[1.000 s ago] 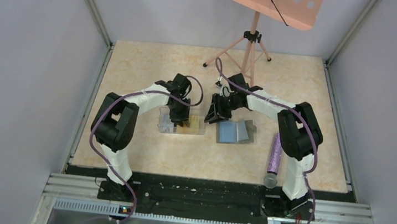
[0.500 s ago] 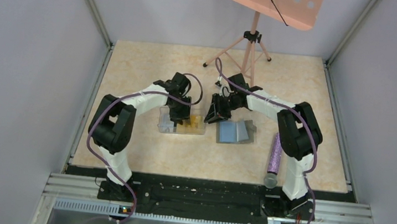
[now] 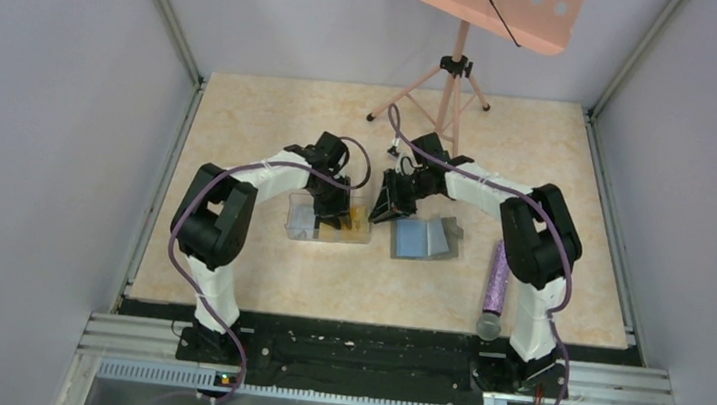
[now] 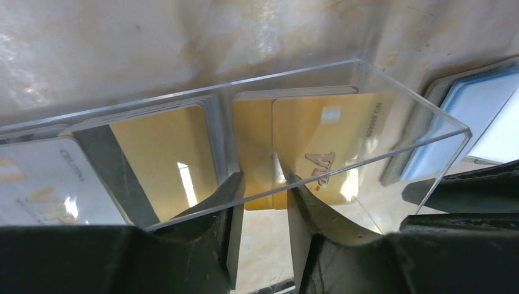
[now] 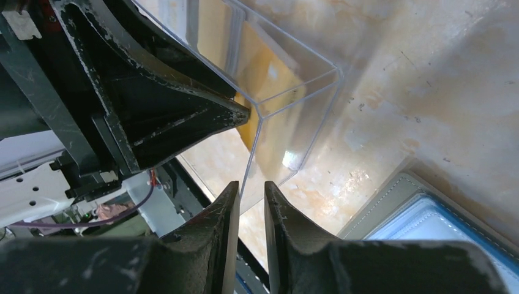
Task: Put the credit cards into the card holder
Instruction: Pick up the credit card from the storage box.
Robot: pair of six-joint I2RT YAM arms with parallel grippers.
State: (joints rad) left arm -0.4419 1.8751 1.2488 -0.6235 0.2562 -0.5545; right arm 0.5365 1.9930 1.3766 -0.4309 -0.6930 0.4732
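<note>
You have two arms to count, the left arm and the right arm. There is one clear plastic box, with one divider showing, so two compartments. Through its wall you can count four credit cards by face: one whitish card, one gold card with a dark stripe, and two gold cards overlapping past the divider. Stacked edges beneath them show more, too thin for you to count. Beyond that you have one card holder, one glittery purple tube, and one pink music stand on three legs.
</note>
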